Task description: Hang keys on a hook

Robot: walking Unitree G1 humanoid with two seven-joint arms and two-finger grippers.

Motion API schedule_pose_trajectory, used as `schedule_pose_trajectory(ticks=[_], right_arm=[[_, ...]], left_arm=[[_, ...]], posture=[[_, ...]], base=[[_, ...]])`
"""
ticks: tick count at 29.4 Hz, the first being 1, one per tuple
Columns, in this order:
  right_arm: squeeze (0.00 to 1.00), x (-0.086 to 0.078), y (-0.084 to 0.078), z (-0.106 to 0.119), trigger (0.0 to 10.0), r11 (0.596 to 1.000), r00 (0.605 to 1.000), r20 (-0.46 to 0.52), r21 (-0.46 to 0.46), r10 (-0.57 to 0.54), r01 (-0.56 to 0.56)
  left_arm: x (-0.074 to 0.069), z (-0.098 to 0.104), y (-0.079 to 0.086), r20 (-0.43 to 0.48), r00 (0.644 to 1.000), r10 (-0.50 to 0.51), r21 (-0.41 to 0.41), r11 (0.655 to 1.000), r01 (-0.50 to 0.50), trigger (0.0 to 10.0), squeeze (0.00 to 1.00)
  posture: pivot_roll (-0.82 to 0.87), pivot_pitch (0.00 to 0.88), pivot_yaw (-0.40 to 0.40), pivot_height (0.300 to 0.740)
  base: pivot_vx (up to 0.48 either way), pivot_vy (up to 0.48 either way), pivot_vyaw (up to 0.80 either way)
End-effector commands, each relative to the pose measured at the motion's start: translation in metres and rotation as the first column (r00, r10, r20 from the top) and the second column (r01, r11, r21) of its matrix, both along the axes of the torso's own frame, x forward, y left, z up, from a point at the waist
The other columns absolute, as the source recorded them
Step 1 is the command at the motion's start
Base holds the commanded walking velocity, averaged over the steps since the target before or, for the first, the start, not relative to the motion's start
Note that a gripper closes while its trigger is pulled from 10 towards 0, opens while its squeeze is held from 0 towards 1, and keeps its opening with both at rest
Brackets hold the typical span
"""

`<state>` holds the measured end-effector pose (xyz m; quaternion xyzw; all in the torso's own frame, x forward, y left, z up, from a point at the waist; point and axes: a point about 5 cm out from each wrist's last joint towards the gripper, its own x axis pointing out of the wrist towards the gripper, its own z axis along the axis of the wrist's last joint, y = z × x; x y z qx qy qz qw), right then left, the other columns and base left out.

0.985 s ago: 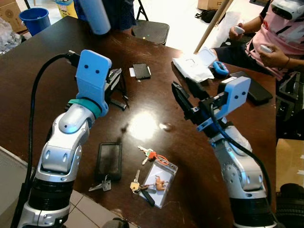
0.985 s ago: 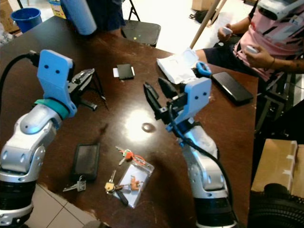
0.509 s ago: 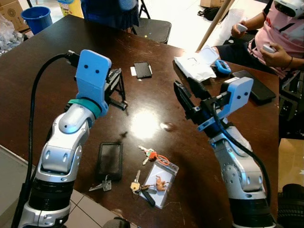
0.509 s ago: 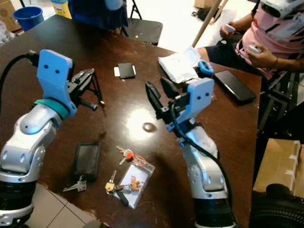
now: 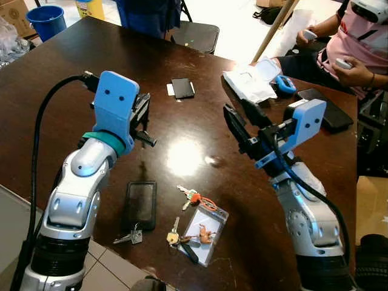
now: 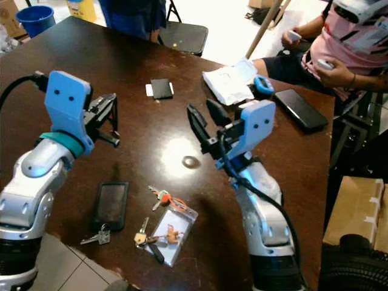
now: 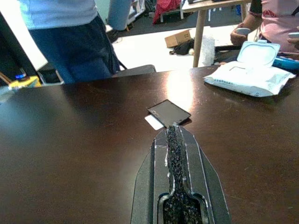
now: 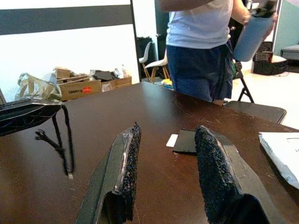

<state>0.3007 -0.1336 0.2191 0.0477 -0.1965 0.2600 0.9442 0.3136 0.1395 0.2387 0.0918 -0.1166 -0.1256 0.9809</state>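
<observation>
Dark brown glossy desk [image 5: 54, 85]. Nearest, at its front edge: keys [image 5: 189, 197] w/ a clear card tag, beside a black case [image 5: 140, 205]. Above them, left hand [image 5: 144, 119] pinched shut on a thin black hook [image 6: 113, 138]; right hand [image 5: 241, 121] spread wide, empty. Next, likely: left hand swings across to meet the right hand with the hook, keys left on the desk. Farther: wipes pack [image 5: 251, 80], seated person [image 5: 357, 42] w/ controllers, blue bucket [image 5: 45, 17].

The left pincer [image 5: 143, 121] sits lower and nearer the robot than a second ago, its closed fingers over the table [image 5: 73, 73] and farther from the small black card [image 5: 182, 88]. The right pincer [image 5: 242, 118] has edged slightly toward the wipes pack [image 5: 248, 82].
</observation>
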Motion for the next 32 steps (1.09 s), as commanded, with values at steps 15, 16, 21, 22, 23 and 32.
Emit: schedule_pose_trajectory(ticks=[15, 16, 21, 22, 23, 32], right_arm=[[0.00, -0.004, 0.002, 0.012, 10.0, 0.991, 0.992, 0.039, -0.064, 0.117, -0.114], [0.00, -0.003, -0.001, 0.008, 10.0, 0.987, 0.990, 0.015, -0.078, 0.141, -0.139], [0.00, -0.004, 0.000, -0.005, 10.0, 0.965, 0.970, -0.052, -0.103, 0.237, -0.242], [0.00, -0.004, 0.000, -0.005, 10.0, 0.965, 0.970, -0.052, -0.103, 0.237, -0.242], [0.00, -0.005, 0.005, -0.014, 10.0, 0.953, 0.957, -0.088, -0.108, 0.276, -0.285], [0.00, -0.009, 0.021, -0.028, 10.0, 0.909, 0.908, -0.154, -0.095, 0.389, -0.406]], left_arm=[[-0.004, -0.004, -0.045, -0.135, 0.931, -0.340, -0.136, 0.937, 0.322, 10.0, 0.00], [-0.008, 0.001, -0.056, -0.134, 0.884, -0.448, -0.177, 0.889, 0.423, 10.0, 0.00], [-0.010, 0.014, -0.073, -0.092, 0.829, -0.551, -0.207, 0.825, 0.525, 10.0, 0.00], [-0.010, 0.014, -0.073, -0.092, 0.829, -0.551, -0.207, 0.825, 0.525, 10.0, 0.00], [-0.007, 0.024, -0.077, -0.055, 0.836, -0.546, -0.205, 0.826, 0.526, 10.0, 0.00], [-0.004, 0.051, -0.079, 0.023, 0.840, -0.542, -0.185, 0.823, 0.536, 10.0, 0.00]], posture=[[0.01, 0.089, 0.058, 0.740], [0.00, 0.086, 0.064, 0.740], [0.01, 0.082, 0.064, 0.740], [0.01, 0.082, 0.064, 0.740], [0.02, 0.083, 0.055, 0.740], [0.02, 0.085, 0.055, 0.740]], base=[[0.000, 0.000, 0.00], [0.000, 0.000, 0.00], [0.000, 0.000, 0.00], [0.000, 0.000, 0.00], [0.000, 0.000, 0.00], [0.000, 0.000, 0.00]])
